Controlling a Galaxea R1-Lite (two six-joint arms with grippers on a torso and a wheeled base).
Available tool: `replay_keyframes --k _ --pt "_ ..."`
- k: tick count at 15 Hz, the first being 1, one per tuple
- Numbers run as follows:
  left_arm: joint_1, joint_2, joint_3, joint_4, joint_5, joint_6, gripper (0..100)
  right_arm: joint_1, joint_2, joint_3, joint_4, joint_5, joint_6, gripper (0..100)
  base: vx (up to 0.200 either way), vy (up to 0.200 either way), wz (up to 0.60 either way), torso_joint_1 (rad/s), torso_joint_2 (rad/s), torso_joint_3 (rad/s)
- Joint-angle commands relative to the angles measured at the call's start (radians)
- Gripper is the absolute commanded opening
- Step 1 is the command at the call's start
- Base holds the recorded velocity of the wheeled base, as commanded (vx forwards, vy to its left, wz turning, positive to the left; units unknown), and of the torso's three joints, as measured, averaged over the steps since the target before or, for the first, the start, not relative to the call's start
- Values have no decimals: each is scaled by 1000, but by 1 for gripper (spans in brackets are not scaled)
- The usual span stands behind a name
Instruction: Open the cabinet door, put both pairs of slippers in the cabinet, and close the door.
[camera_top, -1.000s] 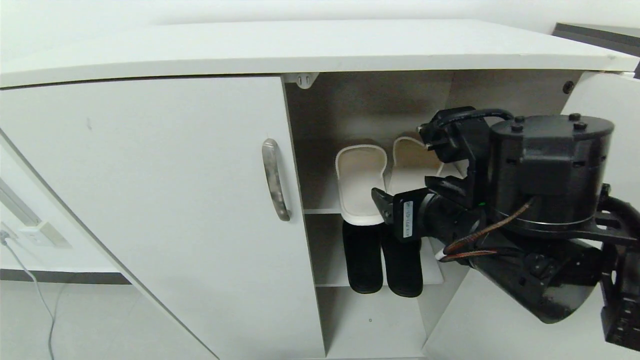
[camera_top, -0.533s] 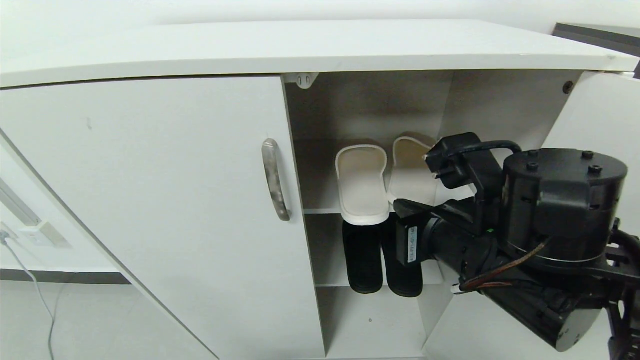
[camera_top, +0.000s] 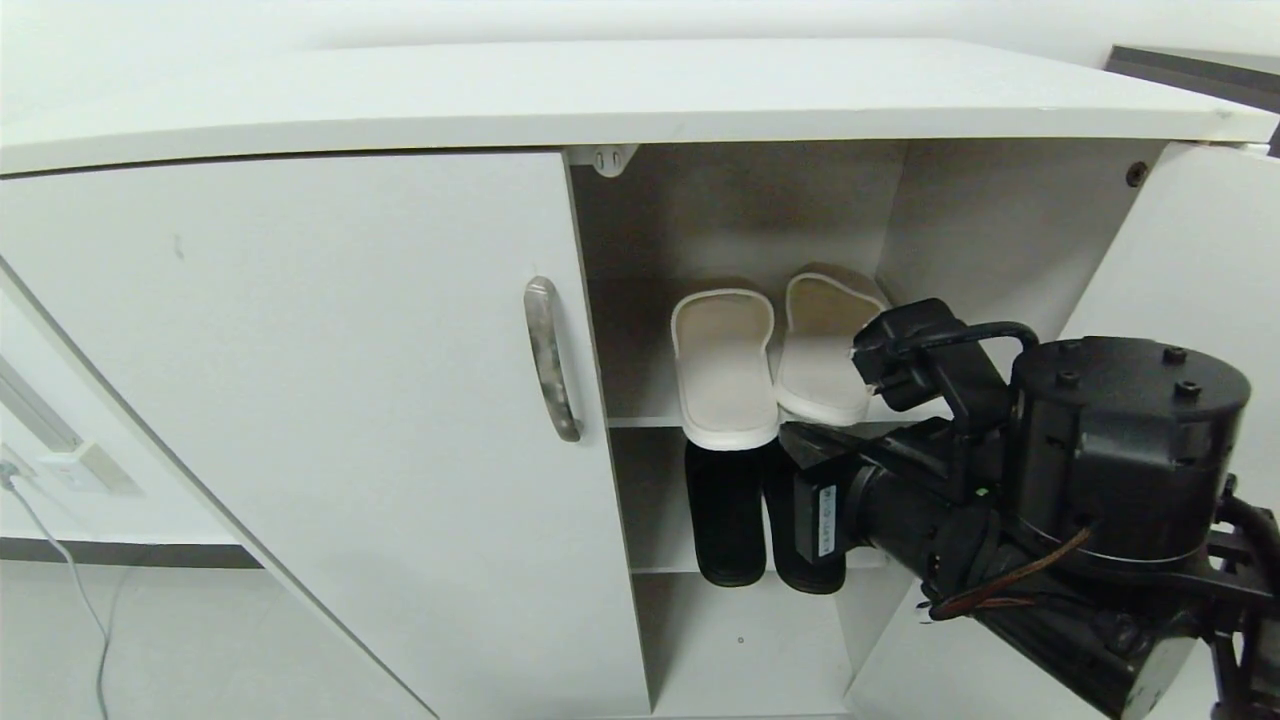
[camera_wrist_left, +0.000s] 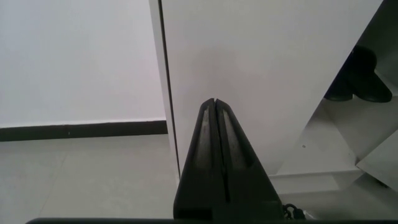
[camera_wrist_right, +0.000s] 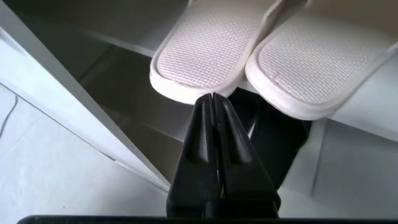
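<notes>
The white cabinet (camera_top: 600, 90) has its right door (camera_top: 1180, 260) swung open and its left door (camera_top: 300, 400) closed. A pair of white slippers (camera_top: 722, 365) lies on the upper shelf, heels jutting over the edge. Directly below, a pair of black slippers (camera_top: 725, 515) rests on the lower shelf. My right gripper (camera_wrist_right: 213, 102) is shut and empty, just in front of the white slippers (camera_wrist_right: 205, 56) and above the black pair (camera_wrist_right: 280, 146). My left gripper (camera_wrist_left: 214, 106) is shut and empty, low before the closed left door (camera_wrist_left: 261, 68), with the black slippers (camera_wrist_left: 364, 84) off to one side.
The closed door carries a metal handle (camera_top: 550, 360). Under the black slippers the bottom compartment (camera_top: 740, 640) holds nothing. A wall socket with a cable (camera_top: 70, 460) sits at the left, above grey floor (camera_wrist_left: 81, 180).
My right arm has dropped and drawn back from the upper shelf, uncovering the right-hand white slipper. The slippers and doors have not moved.
</notes>
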Motion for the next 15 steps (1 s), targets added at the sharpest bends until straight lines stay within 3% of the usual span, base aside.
replay_keyframes --k 1,15 --pt "0 0 0 0 0 0 0 -8 15 3 1 0 0 0 -200 0 0 7 2 -7" --pt "0 0 0 0 0 -1 0 -8 38 27 1 2 -2 0 -200 0 0 2 0 3"
